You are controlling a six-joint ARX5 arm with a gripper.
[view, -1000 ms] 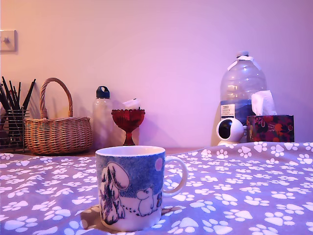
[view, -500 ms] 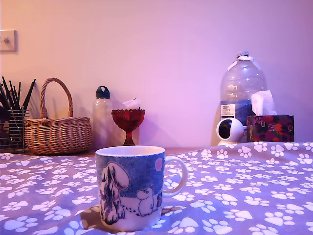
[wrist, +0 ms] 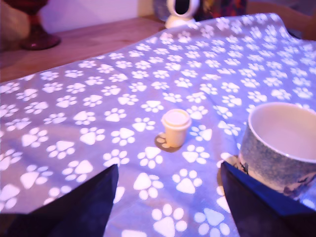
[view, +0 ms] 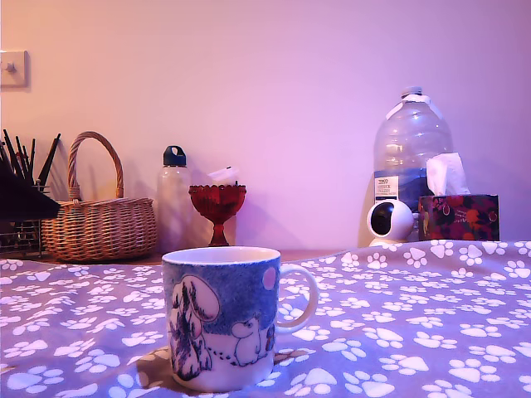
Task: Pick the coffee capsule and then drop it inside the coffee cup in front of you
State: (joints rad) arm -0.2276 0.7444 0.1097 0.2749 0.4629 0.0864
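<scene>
Item 1: gripper (wrist: 168,207). In the wrist view two dark fingers (wrist: 74,207) stand wide apart with bare cloth between them; nothing is held. In the exterior view a dark shape at the frame's far left edge, in front of the pen holder, may be part of the arm; cannot tell.

Item 2: coffee capsule (wrist: 176,128). Small pale pod, standing with its wider flat rim uppermost on the tablecloth, casting a small dark shadow at its base. It sits at 12 o'clock from the gap between the fingers, apart from both. Not seen in the exterior view.

Item 3: coffee cup (view: 226,317). Blue mug with white interior, white handle toward the exterior view's right, cartoon figures and a pink dot on the wall. Upright on the cloth; what shows of its inside in the wrist view is empty. From the capsule it lies at about 4 o'clock in the wrist view, near but not touching.

Item 4: tablecloth (view: 431,332). Purple-grey with white paw prints, covering a wooden surface.

Item 5: background, exterior view. Wicker basket (view: 98,222), bottle (view: 174,199), red goblet (view: 217,209), large water jug (view: 411,162), round white camera (view: 389,221), tissue box (view: 458,215), pen holder (view: 21,207).
</scene>
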